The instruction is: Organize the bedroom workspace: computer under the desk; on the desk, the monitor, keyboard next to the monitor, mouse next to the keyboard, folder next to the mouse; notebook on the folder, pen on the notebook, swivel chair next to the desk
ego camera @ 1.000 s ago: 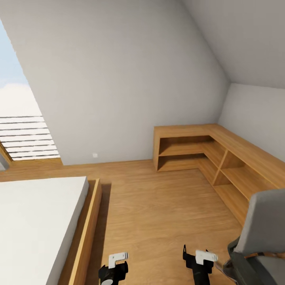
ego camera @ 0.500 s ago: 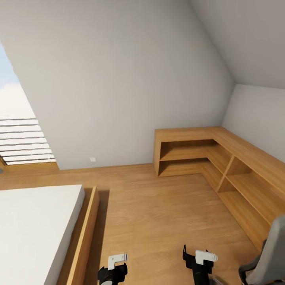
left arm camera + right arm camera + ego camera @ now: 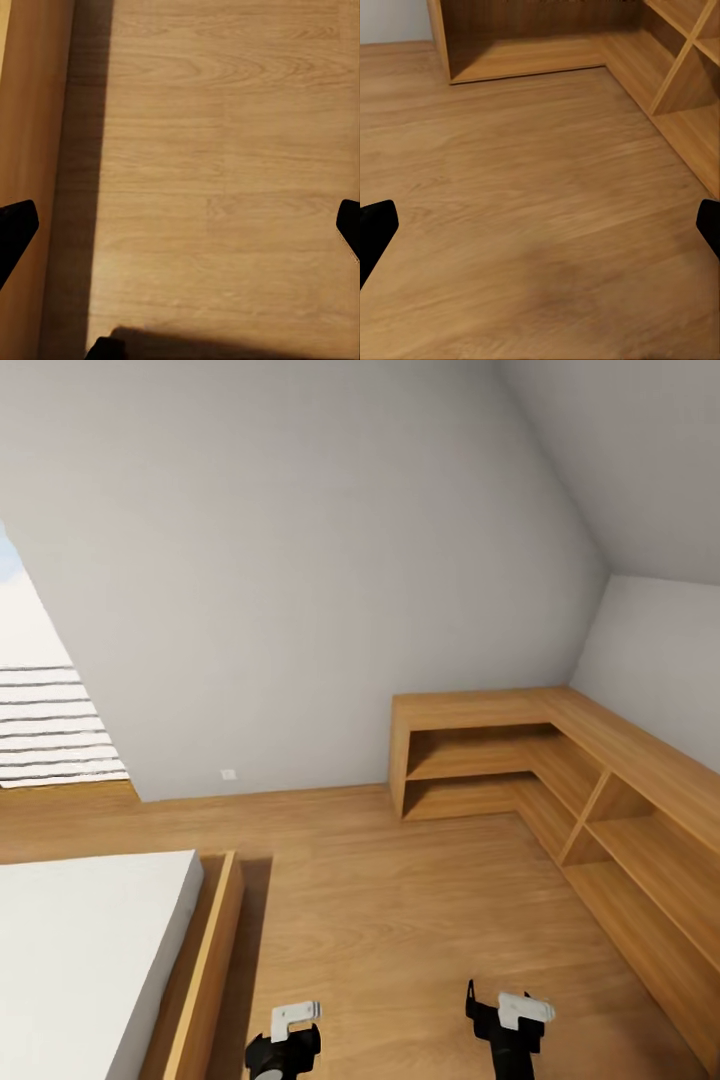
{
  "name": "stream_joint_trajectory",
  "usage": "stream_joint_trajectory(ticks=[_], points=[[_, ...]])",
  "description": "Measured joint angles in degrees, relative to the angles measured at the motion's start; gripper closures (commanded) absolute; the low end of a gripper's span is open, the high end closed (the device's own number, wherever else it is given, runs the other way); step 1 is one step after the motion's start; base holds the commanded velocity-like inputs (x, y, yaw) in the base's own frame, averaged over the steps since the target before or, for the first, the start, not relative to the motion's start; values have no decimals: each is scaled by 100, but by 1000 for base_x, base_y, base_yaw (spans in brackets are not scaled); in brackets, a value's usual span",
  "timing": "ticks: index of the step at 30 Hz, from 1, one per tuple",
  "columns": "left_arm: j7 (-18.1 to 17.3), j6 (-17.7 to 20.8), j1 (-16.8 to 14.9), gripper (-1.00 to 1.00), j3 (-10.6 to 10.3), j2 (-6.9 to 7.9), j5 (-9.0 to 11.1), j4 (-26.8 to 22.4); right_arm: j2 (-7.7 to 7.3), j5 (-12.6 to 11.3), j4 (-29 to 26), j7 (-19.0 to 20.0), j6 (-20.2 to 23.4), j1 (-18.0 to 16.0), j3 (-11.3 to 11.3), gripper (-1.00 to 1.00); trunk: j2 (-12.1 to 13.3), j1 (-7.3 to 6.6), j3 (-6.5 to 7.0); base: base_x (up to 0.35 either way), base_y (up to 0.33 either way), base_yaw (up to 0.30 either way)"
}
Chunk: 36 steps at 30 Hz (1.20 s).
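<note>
Nearest the camera, the left gripper (image 3: 284, 1032) and the right gripper (image 3: 508, 1020) hung low over the light wood floor (image 3: 400, 900). In each wrist view the two dark fingertips sat far apart at the frame edges with only floor between them, so both pincers were spread wide and held nothing.

The robot looked to be in transit inside the bedroom, searching for the workspace. None of the task's things was on show here, so where the desk, chair or folder stood could not be told from these pictures. To do this step well, the base should turn smoothly until the black-topped desk comes into sight. Both arms are best kept tucked low, with a clear margin from the furniture on either side. The light-wood shelving should not be taken for the desk.

Counted from near to far:
- two grippers
- one bed (image 3: 80, 950) with a white mattress in a wooden frame (image 3: 205, 960), close on the robot's left
- one L-shaped low shelving unit (image 3: 520, 760) along the right wall and into the far corner, its open compartments bare
- one small wall socket (image 3: 228, 774) low on the grey wall
- one floor-length window with a horizontal-barred railing at far left
</note>
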Motion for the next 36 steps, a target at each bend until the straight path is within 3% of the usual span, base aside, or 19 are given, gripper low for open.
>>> stream_joint_trajectory(ticks=[6, 24, 30, 36], points=[[0, -119, -2, -100, 9, 12, 12, 18, -181, -13, 14, -1, 16, 8, -1, -100, 0, 0, 0, 330, 0, 0], [3, -114, 1, -100, 22, 22, 31, 38, -181, -5, 15, -2, 17, 9, 11, -100, 0, 0, 0, 330, 0, 0], [-1, -177, -2, -100, 2, 6, 13, 537, -159, -2, 15, -2, 24, 9, 22, -100, 0, 0, 0, 330, 0, 0], [1, -492, -3, -100, 11, 18, 34, 894, -132, 5, 15, -2, 27, 9, 28, -100, 0, 0, 0, 330, 0, 0]])
